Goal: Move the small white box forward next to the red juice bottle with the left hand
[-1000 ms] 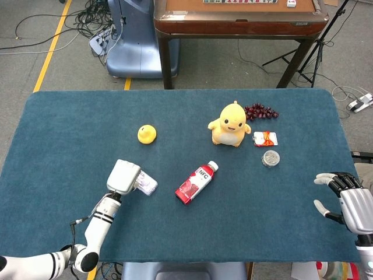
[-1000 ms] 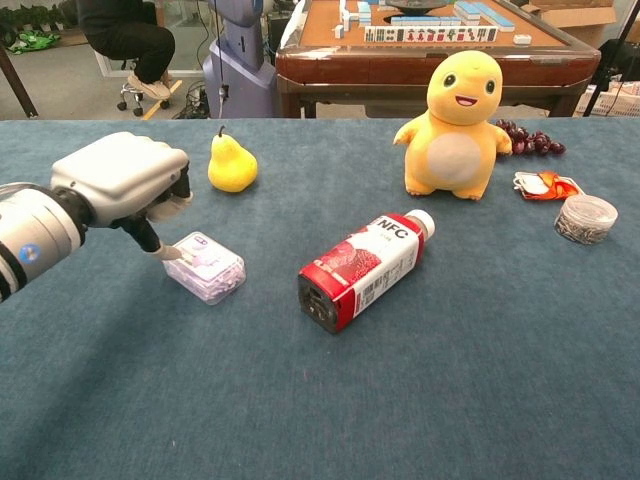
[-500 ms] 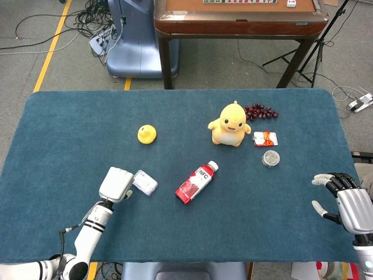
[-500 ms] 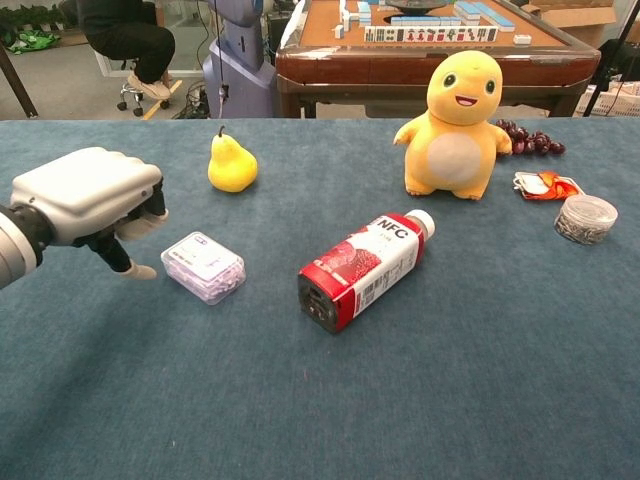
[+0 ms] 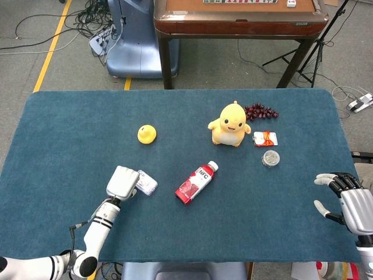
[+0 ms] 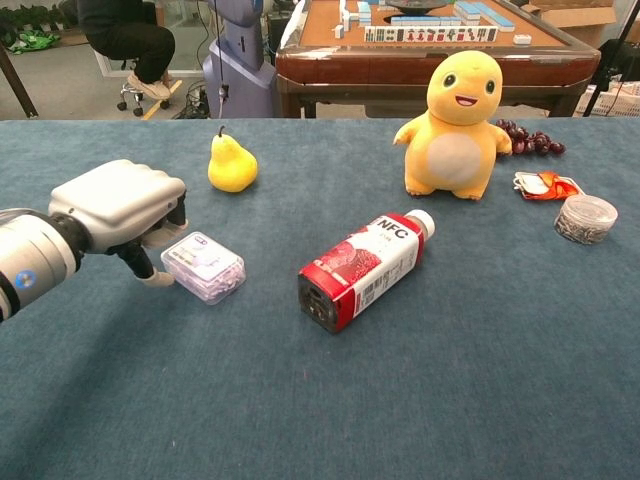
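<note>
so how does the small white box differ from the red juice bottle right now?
The small white box is flat, pale and low; the red juice bottle is longer, bulkier, red with a white cap. The box sits right at the left hand; the bottle lies apart from both. Both lie on the blue table.

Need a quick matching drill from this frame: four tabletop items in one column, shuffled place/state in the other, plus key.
Things:
1. red juice bottle
2. small white box
3. yellow pear
4. grapes

States:
A. beside the left robot hand
B. behind the plush duck, far side
C. lying on its side, mid-table
D. upright, beyond the box

Pairs: 1-C, 2-A, 3-D, 4-B
</note>
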